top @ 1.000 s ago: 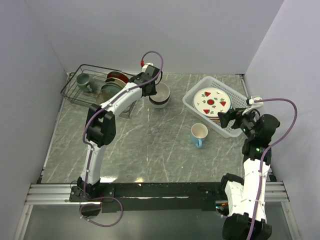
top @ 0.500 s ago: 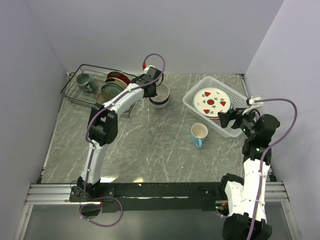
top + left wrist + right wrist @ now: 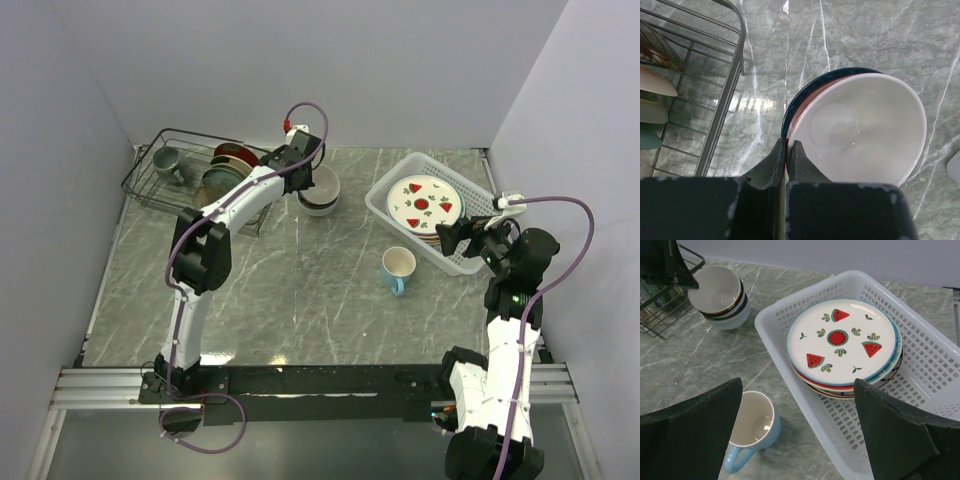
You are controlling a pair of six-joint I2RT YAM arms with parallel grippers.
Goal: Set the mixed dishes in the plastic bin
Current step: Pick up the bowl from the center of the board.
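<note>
Top external: the left arm point(image 3: 240, 200) stretches toward 12 o'clock, with the left gripper point(image 3: 300, 170) at the bowl stack point(image 3: 322, 195). Left wrist shows its jaws pinching the rim of the top bowl point(image 3: 860, 130) at 8 o'clock. The right gripper point(image 3: 452, 236) gapes beside the plastic bin point(image 3: 378, 205).

No writing, label, brand, number or sign can be read in any view. The only markings are painted pictures: red watermelon slices and green leaves on the top plate point(image 3: 842, 337), which lies in the bin point(image 3: 940, 370) at about 2 o'clock on the table point(image 3: 300, 290).
</note>
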